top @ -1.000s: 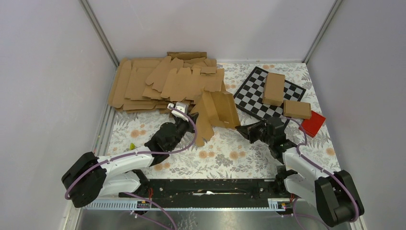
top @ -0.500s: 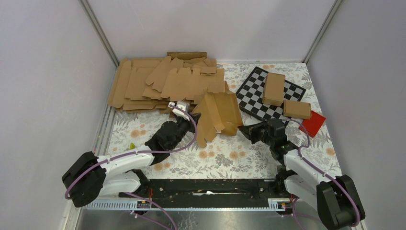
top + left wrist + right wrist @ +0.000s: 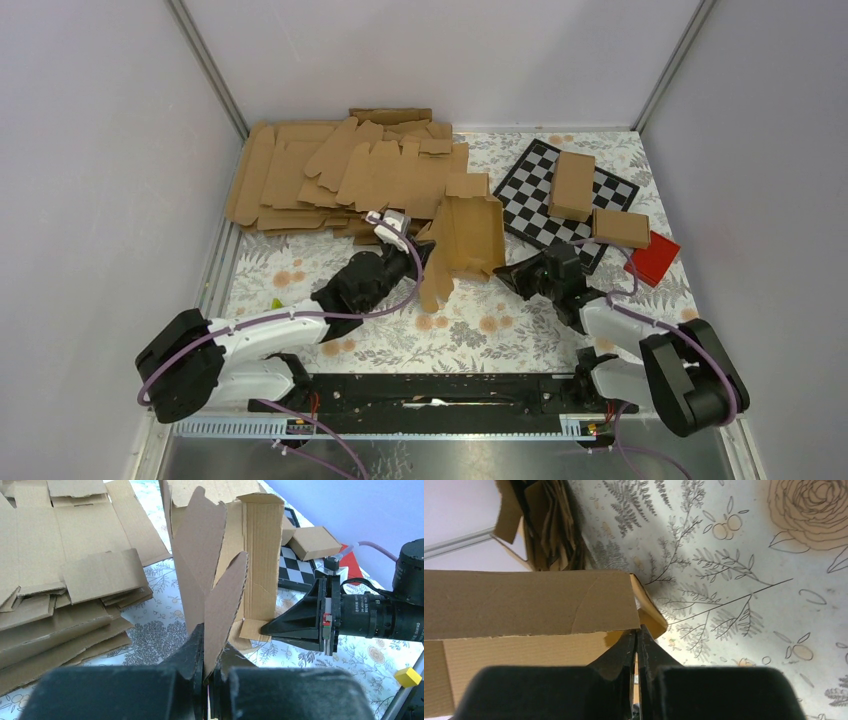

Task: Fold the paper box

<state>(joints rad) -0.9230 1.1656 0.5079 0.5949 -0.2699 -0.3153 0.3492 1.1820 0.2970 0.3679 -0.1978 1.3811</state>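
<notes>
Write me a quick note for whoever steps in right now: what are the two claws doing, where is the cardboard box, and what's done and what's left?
Left gripper: shut on a side flap of the paper box, which stands tilted up on the table beside the flat stack.
Right gripper: shut, tips at the box's near right corner; whether they pinch card is unclear.
Done: some walls partly standing.
Left: raise the remaining walls, tuck the flaps, close it.

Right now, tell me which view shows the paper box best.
Top external: the whole half-folded paper box shows. Left wrist shows its flaps and one wall close up, cut off above; right wrist shows only one panel's corner.
</notes>
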